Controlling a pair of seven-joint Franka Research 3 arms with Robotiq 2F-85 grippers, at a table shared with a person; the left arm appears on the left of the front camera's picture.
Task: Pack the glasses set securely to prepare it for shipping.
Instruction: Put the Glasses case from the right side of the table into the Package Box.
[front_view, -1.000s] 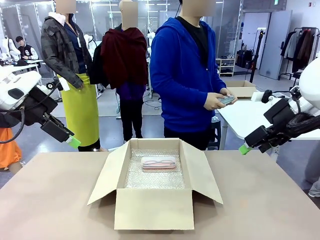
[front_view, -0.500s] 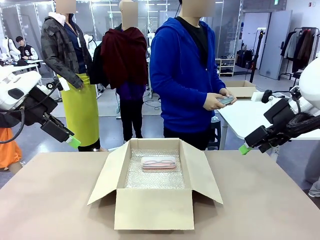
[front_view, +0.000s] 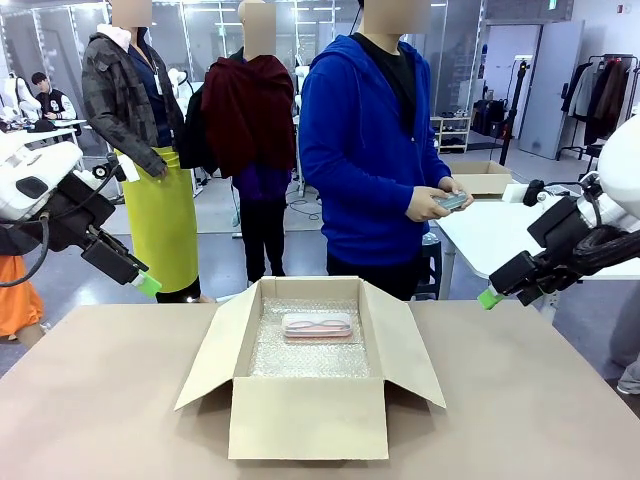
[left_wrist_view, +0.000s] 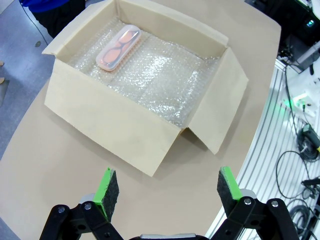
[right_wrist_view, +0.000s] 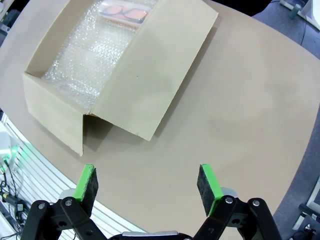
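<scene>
Pink oblong glasses case (front_view: 317, 325) lies on bubble wrap (front_view: 300, 362) inside the open cardboard box (front_view: 308, 420) mid-tabletop (front_view: 100, 400); the mint-green case (front_view: 452, 200) rests in the person's hands (front_view: 430, 206) (beyond the far edge). Both arms' jaws are spread and empty; the second case probably goes in next.

left arm (front_view: 40, 185) had a white, rounded shell; right arm (front_view: 618, 165) likewise. black cable (front_view: 43, 250) looped beneath the left arm. left gripper (left_wrist_view: 167, 187) and right gripper (right_wrist_view: 147, 182) were black, with bolted linkages and green pads (left_wrist_view: 106, 189). person (front_view: 365, 150) wore a long-sleeved blue hoodie over a black top.
</scene>
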